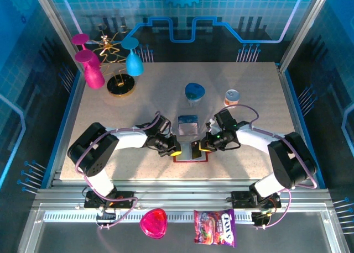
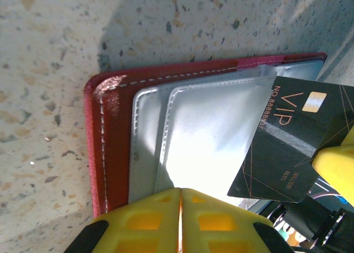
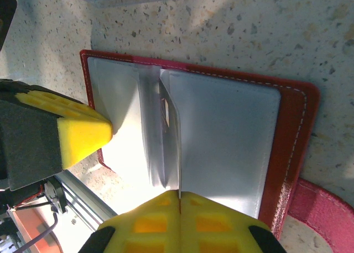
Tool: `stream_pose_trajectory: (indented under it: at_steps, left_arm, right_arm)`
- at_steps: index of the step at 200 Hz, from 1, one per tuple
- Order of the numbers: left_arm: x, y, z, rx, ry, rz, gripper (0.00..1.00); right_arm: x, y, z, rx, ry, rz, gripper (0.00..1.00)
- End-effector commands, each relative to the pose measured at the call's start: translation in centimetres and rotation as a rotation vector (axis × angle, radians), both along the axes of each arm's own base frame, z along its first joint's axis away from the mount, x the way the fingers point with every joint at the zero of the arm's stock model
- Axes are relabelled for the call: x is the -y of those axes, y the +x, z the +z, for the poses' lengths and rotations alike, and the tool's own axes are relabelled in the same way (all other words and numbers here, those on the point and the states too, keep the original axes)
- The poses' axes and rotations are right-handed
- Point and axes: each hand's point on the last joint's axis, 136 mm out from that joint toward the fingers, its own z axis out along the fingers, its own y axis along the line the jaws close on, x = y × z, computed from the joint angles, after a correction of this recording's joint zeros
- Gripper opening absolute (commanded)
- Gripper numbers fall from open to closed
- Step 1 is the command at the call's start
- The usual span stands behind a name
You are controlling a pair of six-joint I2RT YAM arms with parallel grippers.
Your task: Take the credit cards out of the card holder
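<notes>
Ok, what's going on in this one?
Both arms are working on the open red card holder, which lies flat on the table. The right gripper has its fingers closed on a black VIP card, held at an angle over the silver pockets. It is hard to tell whether the card is fully out of its pocket. The left gripper, fingers together, sits at the holder's edge, apparently steadying it.

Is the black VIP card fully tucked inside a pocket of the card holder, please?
No, most of the VIP card lies outside the silver pocket.
</notes>
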Motion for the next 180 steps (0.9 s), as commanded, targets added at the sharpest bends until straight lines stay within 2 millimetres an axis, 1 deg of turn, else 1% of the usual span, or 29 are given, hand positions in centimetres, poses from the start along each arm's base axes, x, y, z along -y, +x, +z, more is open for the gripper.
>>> stream_pose_trajectory:
  at_steps: [1,68,122,141,180]
  left_arm:
    - [-0.1,-0.6,-0.6,-0.039,0.02,-0.004,0.09]
    - [0.8,-0.7,-0.7,-0.05,0.009,-0.027,0.09]
    - [1.7,-0.4,-0.5,-0.05,0.001,-0.049,0.09]
    - [1.8,-0.3,-0.4,-0.048,0.002,-0.049,0.09]
    - [1.4,-0.3,-0.1,-0.032,0.019,-0.044,0.1]
  right_arm:
    - [0.0,0.4,0.6,0.014,0.003,-0.003,0.03]
    - [-0.9,0.0,0.5,0.006,0.025,0.001,0.04]
    - [-1.0,-0.2,0.1,-0.002,0.021,0.006,0.04]
    - [-1.0,-0.3,0.1,-0.002,0.02,0.008,0.04]
    - [-1.0,-0.2,0.4,0.0,0.02,0.002,0.12]
